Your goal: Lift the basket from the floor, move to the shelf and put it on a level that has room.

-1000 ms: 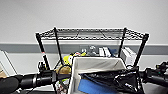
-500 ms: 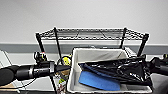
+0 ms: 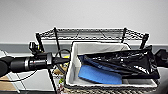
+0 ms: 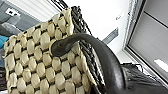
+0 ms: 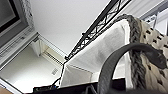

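Right now the basket [image 3: 75, 53] hangs raised in front of the shelf [image 3: 92, 33], its pale lined rim filling the head view's middle and reaching out toward 3 o'clock. Inside it a black pouch [image 3: 125, 62] lies tilted across the lining, with a blue flat thing [image 3: 98, 75] under it toward 6 o'clock. Above the basket, at 12 o'clock, the level [image 3: 92, 31] of black wire grid stands bare against the pale wall [image 3: 82, 12]. The left arm [image 3: 25, 63] reaches in from 9 o'clock and ends just beside the basket's left side; a dark part of the robot sits at the basket's right end, at 3 o'clock.

From the left wrist, the basket's knobbly cream weave [image 4: 37, 65] and dark braided rim [image 4: 82, 37] loom close, with a dark curved handle [image 4: 100, 52] arching over the side. From the right wrist, the white lining [image 5: 100, 52] and a grey handle [image 5: 120, 57] show beside the rack's wire edge [image 5: 97, 27]. Whether either gripper's fingers are clamped I cannot tell.
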Motion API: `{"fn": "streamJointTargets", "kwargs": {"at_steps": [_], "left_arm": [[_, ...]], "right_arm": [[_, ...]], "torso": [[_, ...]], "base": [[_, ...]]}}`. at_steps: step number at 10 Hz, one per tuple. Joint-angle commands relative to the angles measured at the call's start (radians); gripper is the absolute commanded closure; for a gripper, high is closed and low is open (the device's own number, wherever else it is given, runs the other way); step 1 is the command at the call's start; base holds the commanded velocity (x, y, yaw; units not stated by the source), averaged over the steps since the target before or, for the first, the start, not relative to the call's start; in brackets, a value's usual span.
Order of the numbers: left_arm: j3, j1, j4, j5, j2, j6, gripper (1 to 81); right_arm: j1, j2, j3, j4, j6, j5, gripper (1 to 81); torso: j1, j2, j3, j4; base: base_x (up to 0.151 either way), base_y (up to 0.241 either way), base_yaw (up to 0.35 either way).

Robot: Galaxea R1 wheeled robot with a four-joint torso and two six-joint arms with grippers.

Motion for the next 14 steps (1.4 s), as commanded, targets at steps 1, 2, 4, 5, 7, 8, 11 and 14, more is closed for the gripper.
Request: {"fn": "streamJointTargets", "kwargs": {"at_steps": [1, 2, 4, 5, 7, 8, 11, 14], "left_arm": [[-0.055, -0.212, 0.007, -0.075, 0.021, -0.067, 81.1], [-0.080, -0.249, 0.007, -0.054, 0.040, -0.097, 81.1], [-0.129, -0.308, 0.005, -0.024, 0.066, -0.143, 81.1], [-0.145, -0.335, 0.005, -0.020, 0.072, -0.159, 81.1], [-0.184, -0.402, 0.004, -0.001, 0.103, -0.211, 81.1], [-0.195, -0.439, 0.002, 0.003, 0.116, -0.232, 81.1], [-0.229, -0.517, -0.001, 0.011, 0.137, -0.297, 81.1], [-0.292, -0.554, -0.002, 0.013, 0.178, -0.326, 81.1]], "right_arm": [[0.221, 0.014, -0.049, 0.021, 0.092, -0.058, 81.1], [0.266, 0.023, -0.066, 0.019, 0.126, -0.086, 81.1], [0.332, 0.042, -0.110, 0.019, 0.161, -0.112, 81.1], [0.353, 0.056, -0.132, 0.021, 0.172, -0.128, 81.1], [0.425, 0.095, -0.170, 0.021, 0.210, -0.141, 81.1], [0.465, 0.109, -0.182, 0.022, 0.233, -0.144, 81.1], [0.556, 0.137, -0.224, 0.024, 0.293, -0.172, 81.1], [0.590, 0.195, -0.293, 0.028, 0.315, -0.178, 81.1]], "torso": [[0.000, 0.000, 0.000, 0.000], [0.000, 0.000, 0.000, 0.000], [0.000, 0.000, 0.000, 0.000], [0.000, 0.000, 0.000, 0.000], [0.000, 0.000, 0.000, 0.000], [0.000, 0.000, 0.000, 0.000], [0.000, 0.000, 0.000, 0.000], [0.000, 0.000, 0.000, 0.000]], "base": [[0.000, 0.000, 0.000], [0.000, 0.000, 0.000], [0.000, 0.000, 0.000], [0.000, 0.000, 0.000], [0.000, 0.000, 0.000], [0.000, 0.000, 0.000], [0.000, 0.000, 0.000], [0.000, 0.000, 0.000]]}}
